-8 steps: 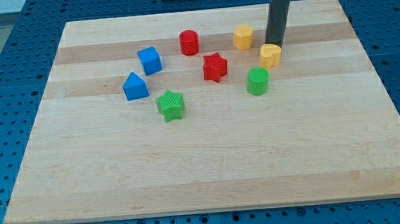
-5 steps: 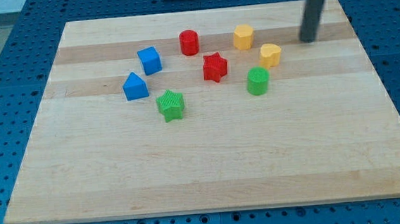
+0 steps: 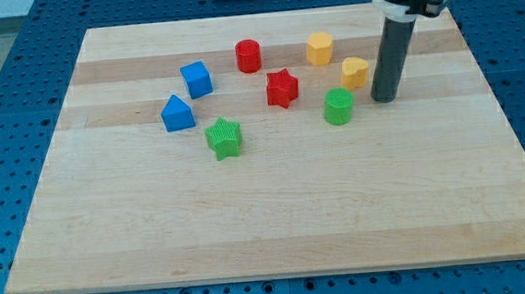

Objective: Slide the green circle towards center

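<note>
The green circle (image 3: 338,106) is a short green cylinder on the wooden board (image 3: 276,211), right of the board's middle. My tip (image 3: 384,98) rests on the board just to the view's right of the green circle, a small gap apart. A yellow heart-shaped block (image 3: 354,71) lies just above the green circle, to the left of the rod.
A red star (image 3: 282,88), a yellow hexagon (image 3: 319,47) and a red cylinder (image 3: 249,55) lie up and left of the green circle. A green star (image 3: 224,138), a blue cube (image 3: 197,79) and a blue wedge-like block (image 3: 177,113) lie further left.
My tip swung from beside the yellow heart out to the upper right, then came down to just right of the green circle. No block has moved.
</note>
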Robot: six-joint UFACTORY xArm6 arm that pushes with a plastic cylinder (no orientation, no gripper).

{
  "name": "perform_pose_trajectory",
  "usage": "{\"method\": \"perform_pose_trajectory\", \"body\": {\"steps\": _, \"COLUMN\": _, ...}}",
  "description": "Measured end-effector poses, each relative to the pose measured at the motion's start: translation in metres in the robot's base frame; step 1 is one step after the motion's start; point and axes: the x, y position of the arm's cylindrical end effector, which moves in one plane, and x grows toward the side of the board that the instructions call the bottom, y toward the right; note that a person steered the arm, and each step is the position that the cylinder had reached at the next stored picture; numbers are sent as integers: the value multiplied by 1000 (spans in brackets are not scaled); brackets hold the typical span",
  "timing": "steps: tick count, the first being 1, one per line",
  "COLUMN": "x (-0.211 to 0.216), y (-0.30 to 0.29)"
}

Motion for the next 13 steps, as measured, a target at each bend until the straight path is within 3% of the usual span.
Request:
{"method": "perform_pose_trajectory", "body": {"steps": 3, "x": 0, "y": -40}}
{"method": "perform_pose_trajectory", "body": {"steps": 8, "x": -12, "y": -60}}
{"method": "perform_pose_trajectory", "body": {"steps": 13, "x": 8, "y": -64}}
